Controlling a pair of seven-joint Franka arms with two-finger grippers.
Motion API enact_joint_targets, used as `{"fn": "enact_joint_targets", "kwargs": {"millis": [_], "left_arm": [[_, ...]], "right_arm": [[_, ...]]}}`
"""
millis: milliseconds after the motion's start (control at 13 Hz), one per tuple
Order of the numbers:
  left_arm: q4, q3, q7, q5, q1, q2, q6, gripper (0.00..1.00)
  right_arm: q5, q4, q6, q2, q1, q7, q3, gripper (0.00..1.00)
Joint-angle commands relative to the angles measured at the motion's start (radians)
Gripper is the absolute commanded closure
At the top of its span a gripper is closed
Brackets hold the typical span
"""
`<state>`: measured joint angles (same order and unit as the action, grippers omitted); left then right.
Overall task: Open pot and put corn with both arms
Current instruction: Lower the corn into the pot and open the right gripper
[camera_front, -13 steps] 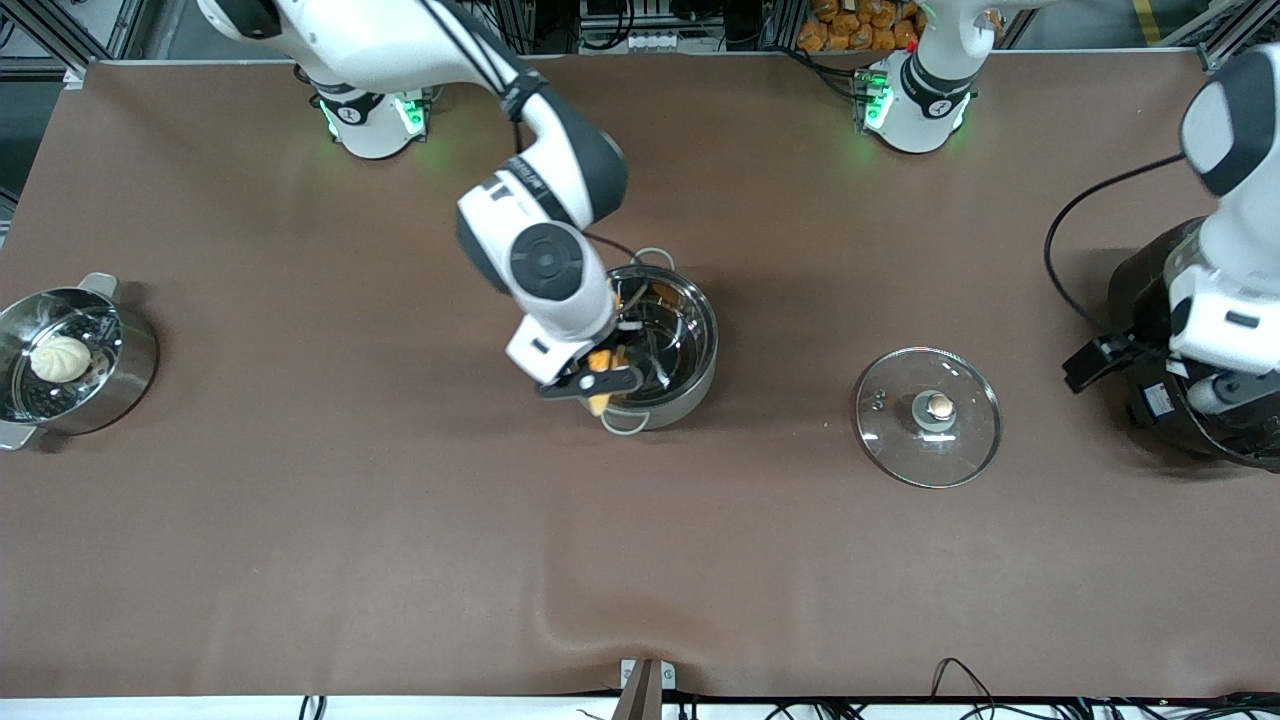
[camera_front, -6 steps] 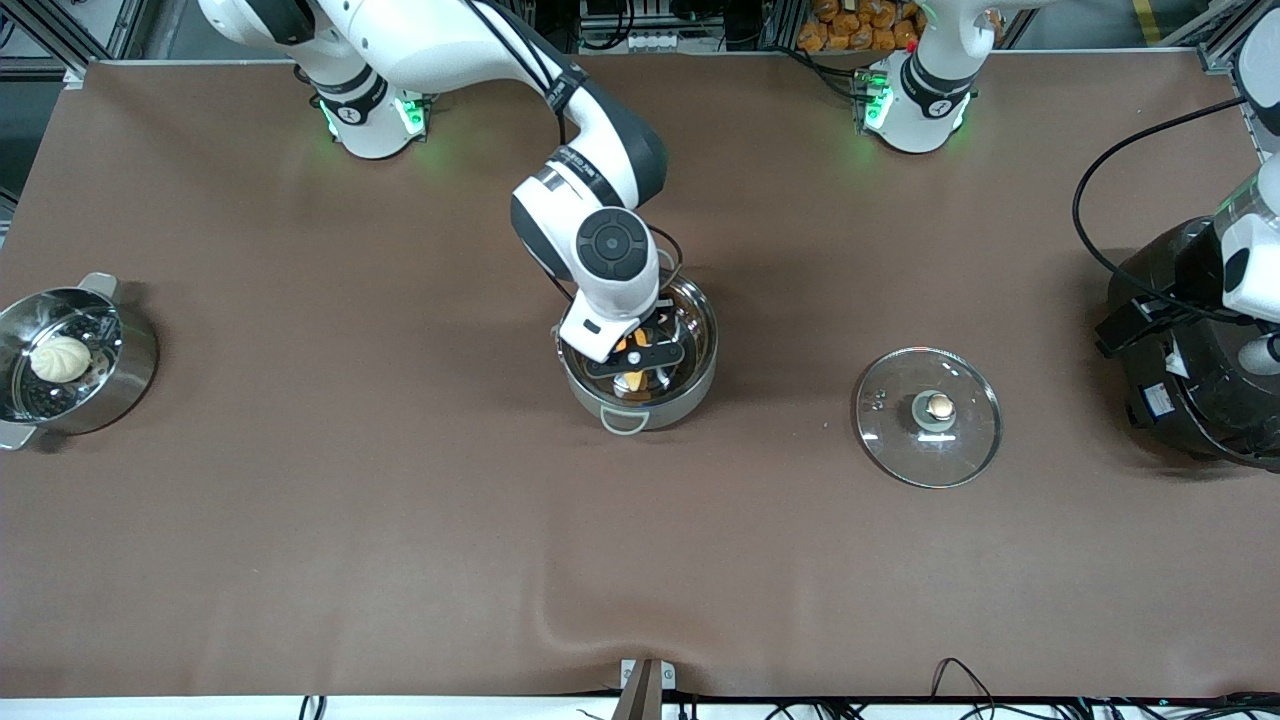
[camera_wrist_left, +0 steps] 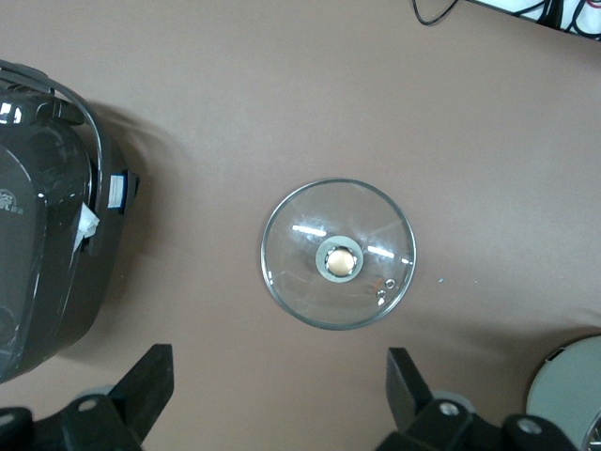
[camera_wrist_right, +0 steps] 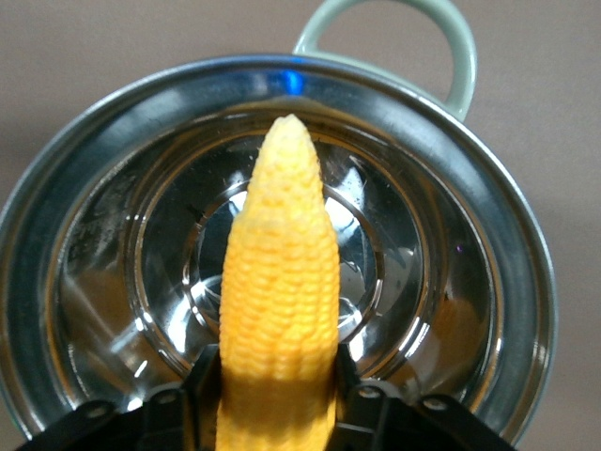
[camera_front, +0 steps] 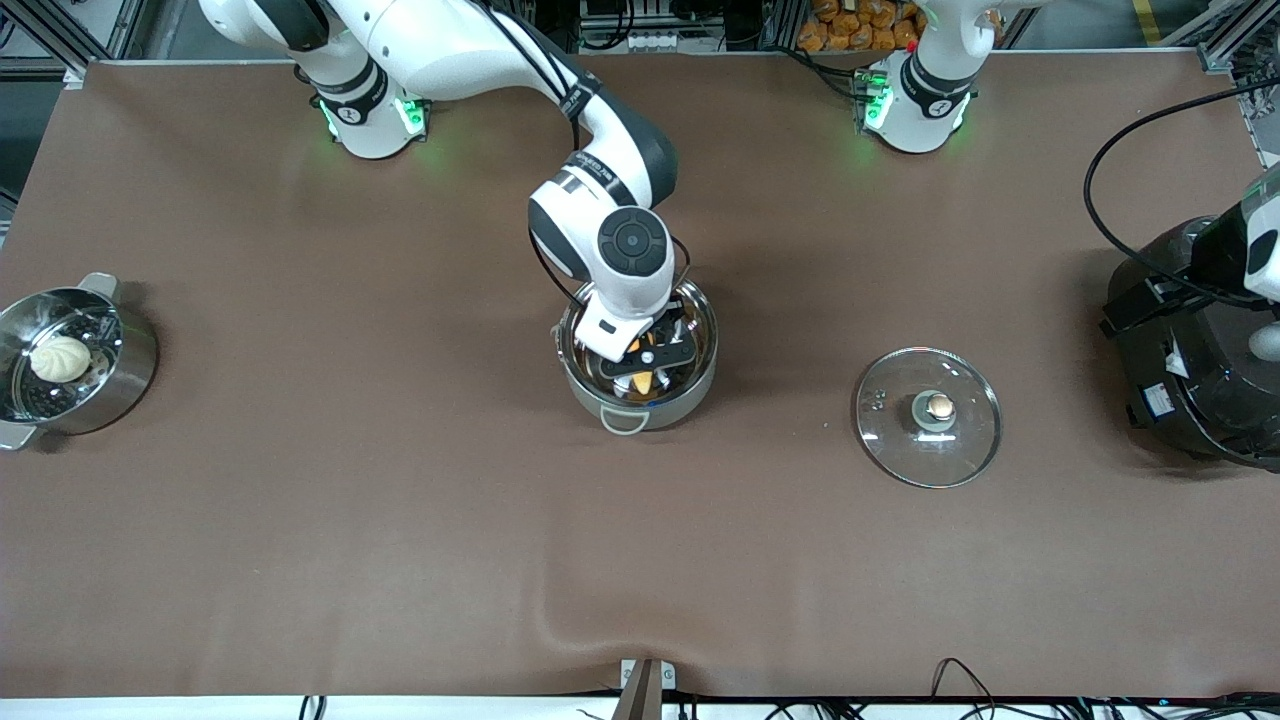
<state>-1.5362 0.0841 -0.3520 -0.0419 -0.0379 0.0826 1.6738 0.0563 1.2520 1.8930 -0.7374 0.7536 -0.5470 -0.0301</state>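
R arm reaches from its base at the top of the front view, elbow bent, wrist angled down into the pot (camera_front: 640, 355). Right gripper (camera_front: 648, 365) sits low inside the pot mouth. In right wrist view the two black fingers (camera_wrist_right: 202, 385) flank the thick end of the corn (camera_wrist_right: 280, 310), touching it on both sides; corn sits between them, tapered tip pointing out over the pot's shiny base, w/ a loop handle past the tip. Whether the grip is firm or loosening can't be told. Corn is in the pot, not clearly resting on the bottom.

L arm waits up at its end of the table, over the black rice cooker (camera_front: 1190, 350). Left gripper (camera_wrist_left: 282, 413) is wide open, nothing in it, fingers well apart; its wrist cam looks down on the glass lid (camera_wrist_left: 338, 254).

Lid lies flat on the table, knob up, apart from the pot, between pot and rice cooker. Steel steamer pan (camera_front: 70, 365) w/ white bun (camera_front: 60, 357) sits at the R arm's end.

Surface: brown mat (camera_front: 400, 560), a slight ripple near the front edge. Green lights at both bases; cables + metal framing around the table.
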Motion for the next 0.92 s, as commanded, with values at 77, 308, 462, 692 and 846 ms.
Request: {"fn": "enact_joint_targets", "kwargs": {"millis": [77, 308, 462, 692, 846], "left_arm": [[-0.001, 0.016, 0.03, 0.022, -0.014, -0.038, -0.071, 0.0], [-0.019, 0.025, 0.028, 0.02, -0.011, -0.053, -0.083, 0.0], [-0.053, 0.026, 0.028, 0.019, -0.01, -0.058, -0.043, 0.0], [-0.044, 0.058, 0.028, 0.01, -0.007, -0.044, -0.028, 0.0], [-0.042, 0.06, 0.03, 0.01, -0.005, -0.047, -0.031, 0.0]], "right_arm": [[0.0, -0.029, -0.047, 0.051, -0.046, -0.007, 0.01, 0.0], [0.002, -0.028, -0.133, 0.111, -0.118, 0.048, 0.004, 0.0], [0.004, -0.028, -0.178, 0.144, -0.176, 0.11, 0.002, 0.0], [0.022, -0.028, -0.228, 0.184, -0.291, 0.254, 0.004, 0.0], [0.02, -0.028, -0.252, 0.19, -0.373, 0.362, 0.007, 0.0]]}}
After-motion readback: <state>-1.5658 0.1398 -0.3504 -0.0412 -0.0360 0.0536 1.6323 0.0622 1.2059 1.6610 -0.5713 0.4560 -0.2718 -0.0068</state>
